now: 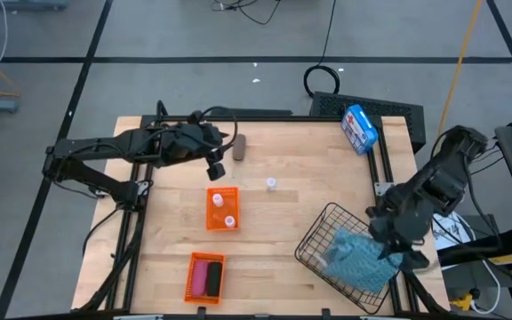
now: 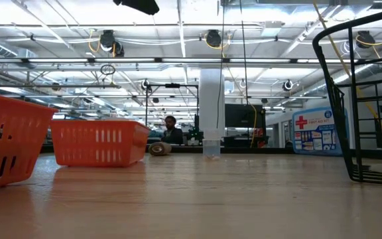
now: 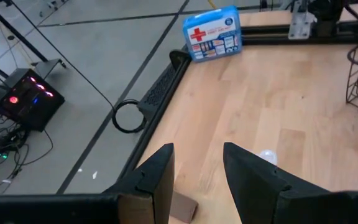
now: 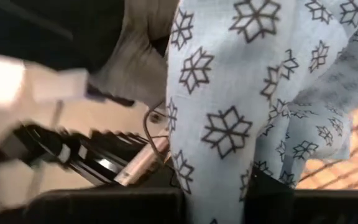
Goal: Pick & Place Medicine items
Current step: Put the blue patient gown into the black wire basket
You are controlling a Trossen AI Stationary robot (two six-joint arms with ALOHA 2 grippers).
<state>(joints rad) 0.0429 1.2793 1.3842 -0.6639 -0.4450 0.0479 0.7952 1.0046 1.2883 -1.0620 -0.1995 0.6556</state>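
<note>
My left gripper (image 1: 218, 165) (image 3: 197, 168) is open and hovers above the table's far left part, touching nothing. The brown cylinder (image 1: 238, 148) (image 3: 183, 207) lies on its side just beyond it, showing low between the fingers in the left wrist view. One white vial (image 1: 271, 184) (image 3: 267, 155) stands alone on the wood. Two more vials (image 1: 224, 210) sit in the upper orange basket (image 1: 212, 218). The pink cylinder (image 1: 199, 277) and black cylinder (image 1: 212, 279) lie in the lower orange basket (image 1: 192, 289). My right gripper (image 1: 396, 252) moves over the wire basket, gripping a blue patterned cloth (image 4: 229, 93).
The blue-and-white box with a red cross (image 1: 358, 127) (image 3: 212, 33) stands at the table's far right corner. A wire basket (image 1: 314, 242) under the blue cloth (image 1: 356, 260) fills the near right corner. Bare wood lies between the orange baskets and the wire basket.
</note>
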